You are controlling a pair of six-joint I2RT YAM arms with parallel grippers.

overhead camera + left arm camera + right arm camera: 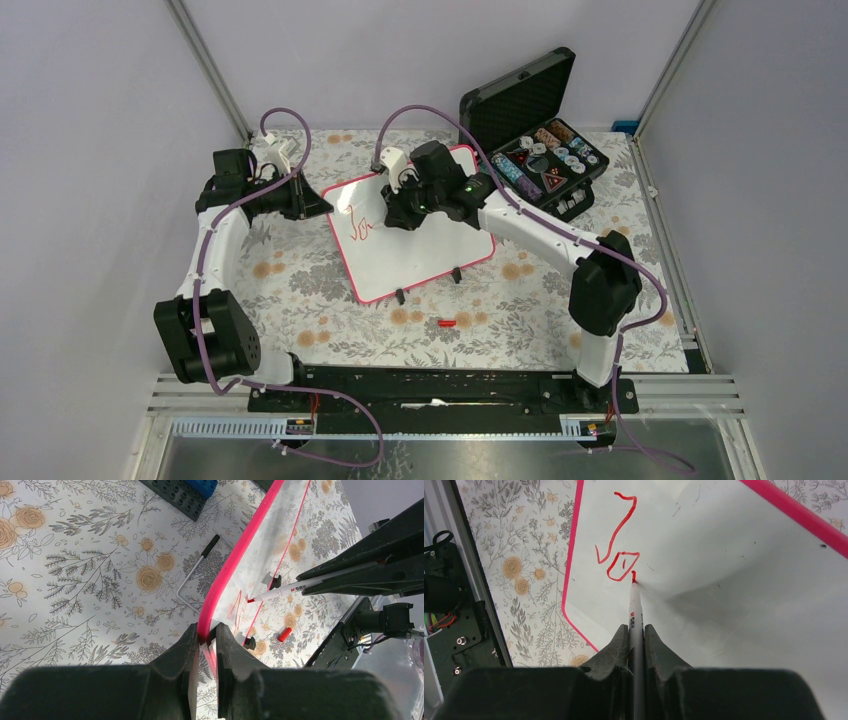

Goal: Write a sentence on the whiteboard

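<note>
The whiteboard [425,255] sits mid-table on the floral cloth [300,300], angled, with its two black feet on the near edge.

The fingers of our left gripper [206,635] are pressed together on the board's pink rim at its left edge, and we judge that they are steadying it. The fingers of our right gripper [636,630] are pinched tight on the marker [636,605]. The marker runs straight out between them, and its red tip touches the board just beside the last stroke.

Of the sentence [619,545] we can read only a tall hooked letter and a small closed loop after it, both near the board's left edge. A short tick is starting at the tip. The rest of the white surface is bare.

So we judge the writing barely begun: two letters are down, a third is under way, and nearly all the words are left.

Farther out, the red cap [447,323] lies on the cloth near the board's near edge. The open black case [520,100] stands beyond its far right corner.
</note>
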